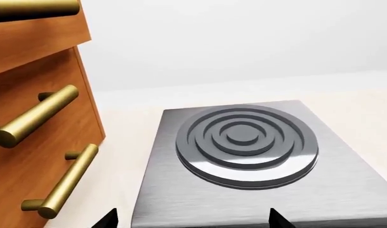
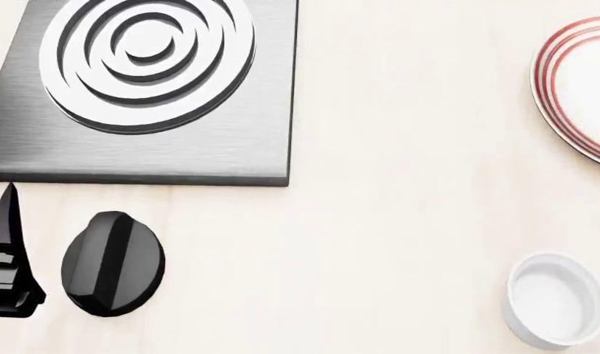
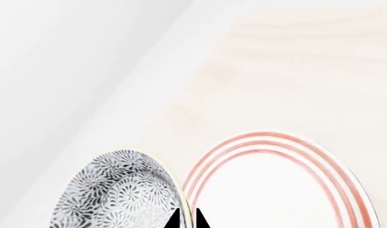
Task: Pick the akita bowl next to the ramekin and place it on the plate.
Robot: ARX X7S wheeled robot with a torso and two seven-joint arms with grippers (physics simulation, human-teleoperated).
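The akita bowl [image 3: 120, 190] is gripped at its rim by the right tool [image 3: 186, 219], one tip inside and one outside, so that it hangs just beside the plate [image 3: 276, 190], not yet over it. The ramekin [image 2: 553, 299] is left on the table [image 2: 399, 206], well apart from the plate. The left tool [image 1: 192, 219] is held open and empty near the burner [image 1: 244, 142], presumably kept clear.

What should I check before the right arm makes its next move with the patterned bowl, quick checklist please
1. Right gripper pinching the akita bowl rim: ok, fingertips close either side of the rim.
2. Bowl clear of the counter: cannot tell; no surface under it is visible.
3. Plate in reach and unoccupied: ok, its visible face is bare, right beside the bowl.
4. This is the bowl that sat by the ramekin: cannot tell; no bowl shows near it in the head view.
5. Left gripper out of the way: ok, it is over by the burner.
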